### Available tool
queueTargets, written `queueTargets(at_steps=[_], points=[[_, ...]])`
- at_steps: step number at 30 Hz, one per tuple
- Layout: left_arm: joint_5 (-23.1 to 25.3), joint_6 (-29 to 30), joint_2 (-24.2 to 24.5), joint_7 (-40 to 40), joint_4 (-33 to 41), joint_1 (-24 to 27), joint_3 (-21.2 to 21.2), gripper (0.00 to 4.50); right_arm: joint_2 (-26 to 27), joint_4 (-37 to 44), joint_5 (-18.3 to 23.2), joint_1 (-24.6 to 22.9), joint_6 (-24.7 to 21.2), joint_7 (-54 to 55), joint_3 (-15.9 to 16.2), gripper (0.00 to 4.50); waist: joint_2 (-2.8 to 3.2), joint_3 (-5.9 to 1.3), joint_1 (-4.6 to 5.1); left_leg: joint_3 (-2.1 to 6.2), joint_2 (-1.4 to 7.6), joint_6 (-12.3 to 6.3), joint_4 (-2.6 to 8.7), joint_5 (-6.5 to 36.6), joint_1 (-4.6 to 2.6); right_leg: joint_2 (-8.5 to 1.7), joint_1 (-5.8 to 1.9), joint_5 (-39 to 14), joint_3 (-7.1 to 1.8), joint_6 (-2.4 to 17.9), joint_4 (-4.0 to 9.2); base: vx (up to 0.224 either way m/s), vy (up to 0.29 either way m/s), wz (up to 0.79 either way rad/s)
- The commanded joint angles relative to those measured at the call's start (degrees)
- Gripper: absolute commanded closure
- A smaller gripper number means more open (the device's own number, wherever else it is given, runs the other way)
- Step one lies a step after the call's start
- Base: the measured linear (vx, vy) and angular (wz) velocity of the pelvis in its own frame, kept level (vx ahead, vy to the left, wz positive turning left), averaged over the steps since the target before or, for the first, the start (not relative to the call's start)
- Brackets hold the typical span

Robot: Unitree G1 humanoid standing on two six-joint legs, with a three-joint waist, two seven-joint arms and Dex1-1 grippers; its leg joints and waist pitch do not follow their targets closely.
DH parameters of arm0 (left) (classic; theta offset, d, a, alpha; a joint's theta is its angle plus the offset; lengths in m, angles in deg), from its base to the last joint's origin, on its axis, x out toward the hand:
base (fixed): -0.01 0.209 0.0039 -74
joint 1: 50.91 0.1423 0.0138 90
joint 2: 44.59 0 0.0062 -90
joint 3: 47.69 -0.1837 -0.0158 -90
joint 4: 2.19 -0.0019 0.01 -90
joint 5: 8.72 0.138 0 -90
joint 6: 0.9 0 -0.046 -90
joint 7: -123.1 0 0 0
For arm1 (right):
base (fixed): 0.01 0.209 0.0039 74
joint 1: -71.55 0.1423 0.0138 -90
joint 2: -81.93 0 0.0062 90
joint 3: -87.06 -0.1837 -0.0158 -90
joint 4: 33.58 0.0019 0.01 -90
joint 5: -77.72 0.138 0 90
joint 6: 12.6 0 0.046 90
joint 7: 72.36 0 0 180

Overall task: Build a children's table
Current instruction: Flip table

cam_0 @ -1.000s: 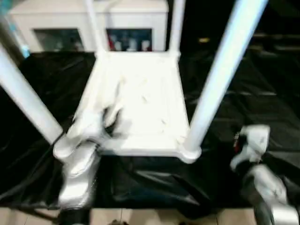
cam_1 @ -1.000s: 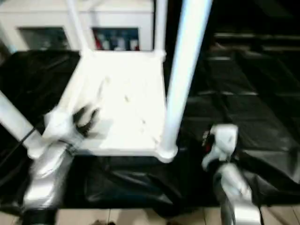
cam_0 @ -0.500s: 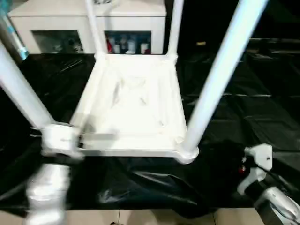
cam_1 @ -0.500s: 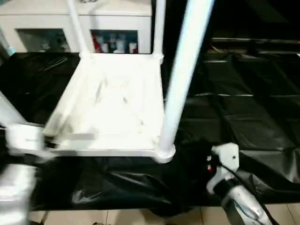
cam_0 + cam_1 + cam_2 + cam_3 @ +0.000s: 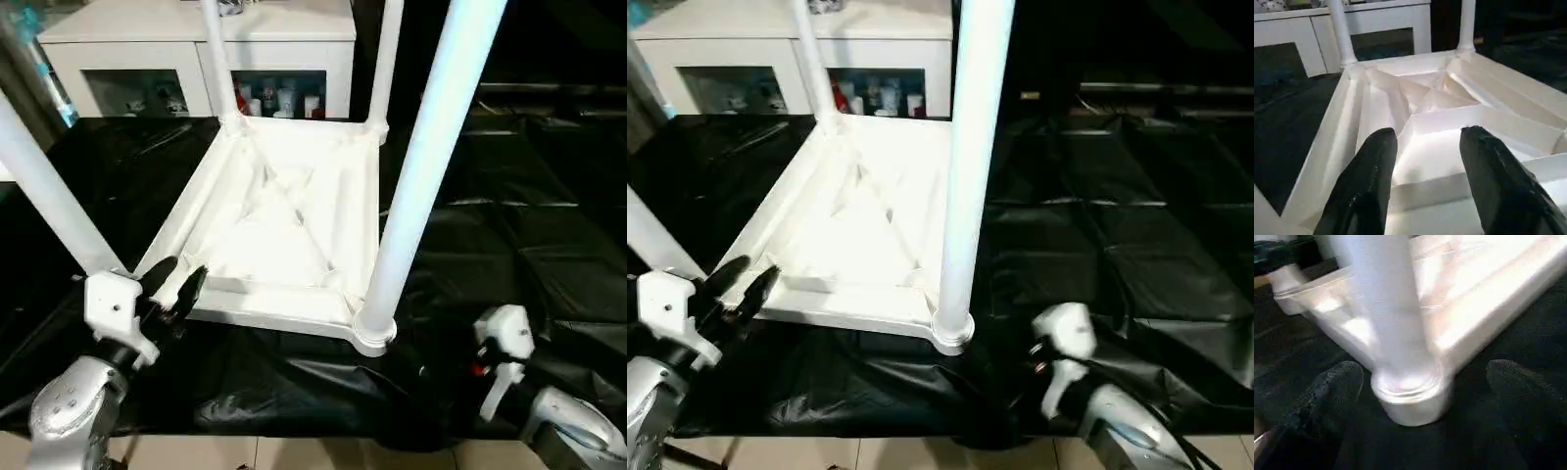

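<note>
Tabletop [image 5: 294, 235] lies upside down on the black sheet [image 5: 509, 235], four legs up — ahead of both claws. The left gripper [image 5: 174, 287], fingers apart and empty, sits just short of the near rim; the right gripper [image 5: 1425, 377], spread wide, flanks the near-right corner socket [image 5: 374, 333]. I'd grip rim and socket evenly before turning it over.
</note>
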State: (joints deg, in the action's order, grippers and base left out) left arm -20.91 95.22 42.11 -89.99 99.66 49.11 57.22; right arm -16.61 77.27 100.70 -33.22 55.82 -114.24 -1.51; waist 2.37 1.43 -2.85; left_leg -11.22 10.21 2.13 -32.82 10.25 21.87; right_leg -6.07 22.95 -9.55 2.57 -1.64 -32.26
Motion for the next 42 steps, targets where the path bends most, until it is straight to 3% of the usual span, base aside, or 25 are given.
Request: queueTargets(at_steps=[1,2,3,4,5,6,8,9,11,13,15,17,20,21,23,24,25,26,27,30,33,34,38,40,42], points=[[-1.99,1.82,0.89,-1.83,0.65,1.24,0.79,2.12,-1.29,1.7,1.17,0.37,-1.54,-2.78,0.25,0.0,-0.8,-1.79,-0.16,1.61,2.68,-1.98,4.75,22.18,-0.46,-1.46,-1.66,-20.99,-1.55,5.4,4.02,0.0,0.0,0.0],[-4.6,4.28,2.34,-4.65,1.83,3.59,1.35,2.12,-2.95,0.99,1.97,1.36,-2.26,-5.29,0.23,0.0,-0.68,-1.84,-0.11,1.51,2.65,-1.89,4.66,22.53,-0.67,-1.5,-1.43,-22.06,-1.57,5.23,4.16,0.0,0.0,0.0],[-6.58,6.43,4.05,-7.11,2.97,6.46,2.6,2.12,-3.26,-1.14,2.39,3.75,-2.04,-6.43,-0.48,0.0,-1.71,-2.12,-0.15,1.47,2.63,-2.07,4.35,21.87,-0.72,-1.64,-1.59,-22.04,-1.56,5.25,4.11,0.0,0.0,0.0],[-7.06,6.94,4.5,-7.53,3.24,7.09,2.95,2.12,-3.22,-1.67,2.46,4.36,-1.9,-6.54,-0.59,0.0,-0.99,-1.81,0.23,1.91,2.54,-2.06,4.94,21.51,0.03,-1.68,-1.79,-23.1,-1.51,5.39,3.83,0.0,0.0,0.0],[-7.4,7.3,4.81,-7.83,3.42,7.52,3.19,2.12,-3.2,-2.04,2.51,4.78,-1.8,-6.62,-0.67,0.0,-0.79,-1.82,0.35,1.72,2.69,-1.28,4.71,23.39,-0.83,-1.33,-0.97,-24.55,-1.52,5.0,4.29,0.0,0.0,0.0],[-7.01,6.78,5.38,-7.53,2.96,8.13,4.42,2.12,-2.78,-3.59,1.64,6.58,-0.95,-6.3,-0.37,0.0,-1.34,-1.71,0.37,1.6,2.71,-0.57,4.63,25.11,-1.33,-1.12,-0.56,-24.6,-1.74,5.08,4.68,0.0,0.0,0.0],[-5.78,5.74,6.28,-3.85,0.44,8.19,8.95,2.12,-0.52,-8.17,-1.34,11.27,2.09,-3.55,0.73,0.0,-1.59,-1.7,0.29,1.92,2.66,0.63,4.82,26.73,-1.19,-1.11,-0.65,-24.83,-1.72,5.43,4.31,0.0,0.0,0.0],[-5.34,5.07,6.62,-2.49,-0.66,7.89,10.52,2.12,0.42,-9.88,-2.01,13.03,2.79,-2.57,1.01,0.0,-1.49,-1.63,0.5,1.92,2.37,1.4,4.72,28.01,-1.42,-1.0,-0.34,-25.76,-1.61,5.49,4.43,0.0,0.0,0.0],[-5.25,4.74,6.83,-1.78,-1.24,7.68,11.27,2.12,0.91,-10.74,-2.18,13.92,3.03,-2.08,1.13,0.0,-1.47,-1.65,0.5,2.16,2.37,1.88,4.86,28.18,-1.35,-1.04,-0.74,-26.13,-1.61,4.86,4.41,0.0,0.0,0.0],[-5.39,5.25,7.03,-0.52,-1.82,7.5,12.74,2.12,1.55,-11.68,-1.83,14.73,2.98,-2.47,1.63,0.0,-1.4,-1.53,-0.01,2.02,2.44,2.26,4.75,30.13,-2.1,-0.68,-0.21,-24.44,-1.84,5.23,4.62,0.0,0.0,0.0],[-7.5,7.76,8.24,0.52,-1.19,8.03,14.62,2.12,2.44,-13.15,-0.93,15.96,2.65,-4.11,2.96,0.0,-1.36,-1.61,-0.26,2.32,2.48,2.37,5.03,30.2,-1.75,-0.82,-0.78,-23.98,-1.79,5.36,4.24,0.0,0.0,0.0],[-8.8,9.19,8.98,0.49,-0.64,7.44,14.98,2.12,3.22,-14.1,-0.49,16.66,2.44,-5.07,3.58,0.0,-1.17,-1.75,-0.73,2.33,2.55,2.27,5.04,29.46,-1.91,-0.79,-0.74,-21.88,-1.84,6.03,3.88,0.0,0.0,0.0],[-9.86,10.32,9.85,-0.05,-1.34,2.83,13.24,2.12,4.74,-16.88,-1.12,18.1,3.45,-5.67,4.76,0.0,-0.44,-1.75,-1.13,2.35,2.57,2.98,5.1,29.6,-2.24,-0.78,-0.7,-20.29,-1.87,7.13,3.83,0.0,0.0,0.0],[-8.81,9.82,10.11,0.09,-2.78,0.73,11.95,2.12,5.54,-18.73,-1.68,18.93,4.56,-4.89,4.82,0.0,-0.47,-1.82,-1.28,2.19,2.48,3.23,4.94,29.4,-2.51,-0.79,-0.58,-19.35,-1.89,7.74,3.92,0.0,0.0,0.0],[-6.1,8.76,10.54,0.02,-6.78,-4.16,8.6,2.12,7.66,-22.99,-4.23,20.95,7.04,-0.57,4.38,0.0,0.04,-1.76,-1.58,2.31,2.3,3.81,5.07,29.04,-2.41,-0.81,-0.76,-19.08,-1.83,7.8,3.68,0.0,0.0,0.0],[-5.78,8.59,10.57,-0.02,-7.31,-4.95,8.09,2.12,8.0,-23.8,-4.72,21.41,7.13,0.54,4.14,0.0,-0.25,-1.91,-1.68,2.37,2.31,4.21,5.05,28.04,-2.33,-0.94,-1.08,-18.34,-1.84,7.72,3.42,0.0,0.0,0.0],[-5.78,8.66,10.18,0.2,-8.14,-6.26,7.66,2.12,8.3,-24.94,-5.41,21.95,7.89,1.81,3.72,0.0,-0.15,-2.18,-1.97,2.41,2.26,4.02,4.92,25.96,-2.08,-1.12,-1.59,-16.44,-1.93,7.96,3.01,0.0,0.0,0.0],[-5.75,8.58,9.71,0.75,-9.82,-8.58,6.81,2.12,8.97,-26.71,-6.28,22.72,8.99,3.81,2.87,0.0,-0.14,-2.08,-2.04,2.25,2.28,3.93,4.91,25.57,-2.09,-1.11,-1.36,-16.3,-2.01,8.15,3.11,0.0,0.0,0.0],[-5.95,8.78,9.41,0.76,-10.83,-10.0,6.03,2.12,9.38,-27.37,-6.42,23.03,9.07,5.28,1.98,0.0,0.31,-2.11,-2.18,2.11,2.09,4.0,4.74,25.88,-2.32,-1.1,-1.18,-16.77,-2.0,8.67,3.11,0.0,0.0,0.0],[-4.5,8.94,8.99,1.02,-12.94,-12.58,3.13,2.12,9.4,-28.29,-5.34,23.34,9.52,6.74,-0.9,0.0,-0.56,-2.14,-2.48,2.18,2.17,3.42,4.72,25.13,-2.07,-1.28,-1.53,-17.46,-1.99,8.56,2.97,0.0,0.0,0.0],[-2.4,8.6,8.23,2.73,-14.63,-14.04,1.33,2.12,8.13,-28.65,-4.98,22.75,10.51,7.5,-3.43,0.0,-0.53,-1.97,-2.67,2.18,2.25,3.01,4.79,24.81,-1.98,-1.42,-1.56,-19.89,-2.03,7.7,3.23,0.0,0.0,0.0],[-2.65,8.95,7.78,2.94,-14.55,-14.35,1.17,2.12,7.66,-28.79,-4.91,22.64,10.65,7.61,-3.91,0.0,-0.9,-2.0,-2.74,2.18,2.27,2.91,4.79,24.33,-1.87,-1.54,-1.73,-20.52,-1.99,7.52,3.21,0.0,0.0,0.0],[-0.51,8.03,6.95,4.19,-16.76,-15.11,-0.68,2.12,6.01,-30.31,-4.49,22.28,11.64,7.93,-6.26,0.0,-0.94,-1.94,-2.67,2.16,2.17,2.41,4.71,23.97,-1.77,-1.5,-1.61,-22.06,-1.91,7.1,3.48,0.0,0.0,0.0],[0.01,7.47,6.36,5.43,-18.18,-15.97,-1.46,2.12,4.77,-29.86,-4.27,21.67,11.67,6.64,-6.98,0.0,-0.56,-2.0,-2.63,2.12,2.15,2.31,4.58,24.06,-1.93,-1.4,-1.48,-22.29,-1.93,7.0,3.62,0.0,0.0,0.0],[0.25,7.02,5.96,6.35,-18.82,-16.56,-1.47,2.12,4.39,-29.11,-3.96,21.24,11.44,5.72,-7.22,0.0,-0.78,-2.02,-2.61,2.18,2.18,2.08,4.6,23.65,-1.68,-1.39,-1.71,-21.49,-1.86,7.1,3.53,0.0,0.0,0.0]])
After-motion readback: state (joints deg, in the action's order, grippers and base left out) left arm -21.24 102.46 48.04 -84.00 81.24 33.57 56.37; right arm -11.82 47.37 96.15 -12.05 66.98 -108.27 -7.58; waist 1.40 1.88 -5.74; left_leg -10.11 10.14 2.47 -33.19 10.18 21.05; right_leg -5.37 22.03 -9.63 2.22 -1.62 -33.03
